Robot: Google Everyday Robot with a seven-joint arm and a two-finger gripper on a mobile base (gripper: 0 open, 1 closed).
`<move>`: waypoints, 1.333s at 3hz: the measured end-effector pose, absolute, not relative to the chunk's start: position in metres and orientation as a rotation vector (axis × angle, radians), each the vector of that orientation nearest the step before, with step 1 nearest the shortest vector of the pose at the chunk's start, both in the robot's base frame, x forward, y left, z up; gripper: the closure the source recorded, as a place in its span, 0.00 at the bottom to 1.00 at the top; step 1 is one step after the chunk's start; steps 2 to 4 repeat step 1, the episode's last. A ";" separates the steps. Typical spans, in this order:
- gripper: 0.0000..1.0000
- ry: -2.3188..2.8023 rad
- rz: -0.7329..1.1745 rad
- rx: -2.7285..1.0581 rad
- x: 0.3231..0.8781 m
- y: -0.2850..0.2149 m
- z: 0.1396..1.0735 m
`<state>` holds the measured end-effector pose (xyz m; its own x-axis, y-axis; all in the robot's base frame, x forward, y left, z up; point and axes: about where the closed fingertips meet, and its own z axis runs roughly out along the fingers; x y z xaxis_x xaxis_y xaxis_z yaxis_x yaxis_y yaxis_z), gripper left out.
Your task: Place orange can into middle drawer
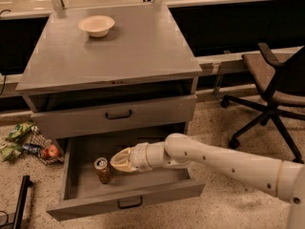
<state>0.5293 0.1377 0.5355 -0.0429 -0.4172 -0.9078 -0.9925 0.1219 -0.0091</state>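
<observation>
The orange can [102, 170] stands upright on the floor of the open middle drawer [128, 191], in its left part. It has an orange-and-silver body and a silver top. My gripper [119, 161] is inside the drawer, just to the right of the can and slightly above its top. The can stands on its own and the gripper does not hold it. The white arm [214, 163] reaches in from the lower right.
A cream bowl [96, 25] sits on the cabinet top at the back left. The drawer above [116, 114] is closed. Litter and a red fruit [50, 151] lie on the floor at the left. A black office chair [271, 87] stands at the right.
</observation>
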 end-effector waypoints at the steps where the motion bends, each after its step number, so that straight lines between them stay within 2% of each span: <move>1: 0.86 1.594 0.895 -1.392 0.524 0.128 0.538; 4: 0.86 1.594 0.895 -1.392 0.524 0.128 0.538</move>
